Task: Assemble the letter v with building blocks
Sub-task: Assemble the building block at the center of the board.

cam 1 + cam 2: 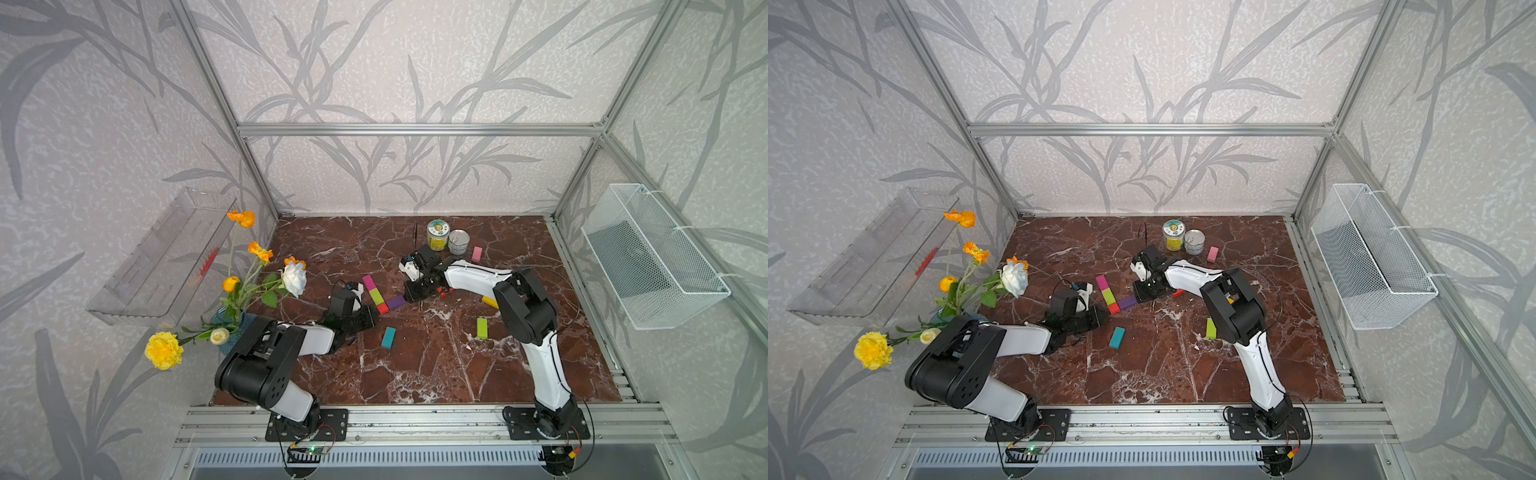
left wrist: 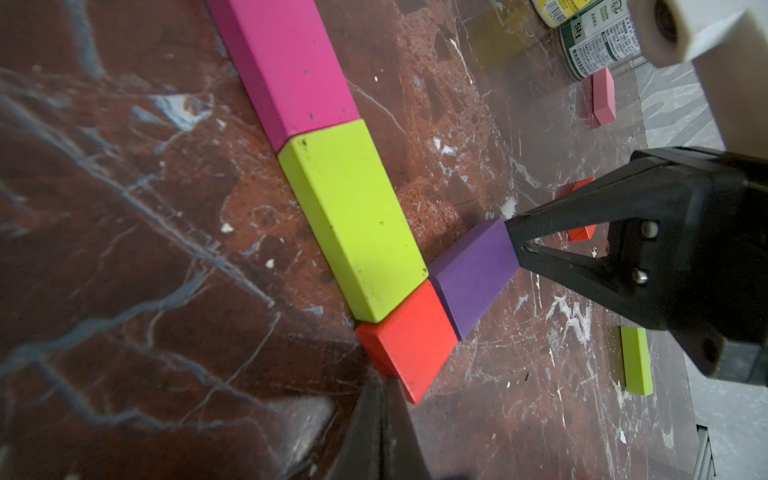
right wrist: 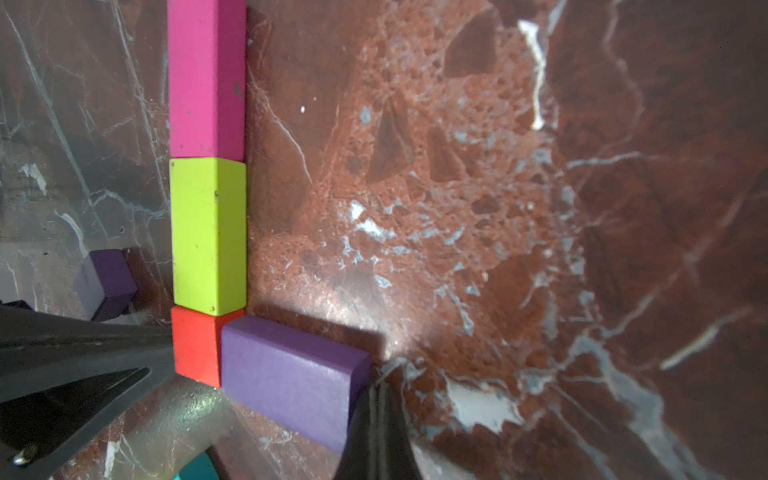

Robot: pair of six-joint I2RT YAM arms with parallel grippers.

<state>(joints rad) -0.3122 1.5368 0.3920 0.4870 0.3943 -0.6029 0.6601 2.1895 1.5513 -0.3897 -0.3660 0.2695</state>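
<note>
Jaws clenched empty: left jaws at red block (image 2: 409,338), right jaws at purple block (image 2: 473,276); lime block (image 2: 353,224), magenta block (image 2: 286,66) in line.

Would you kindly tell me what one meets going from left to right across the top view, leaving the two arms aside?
Flowers → magenta block → teal block → yellow-labelled can → silver can → pink block → wire basket.
</note>
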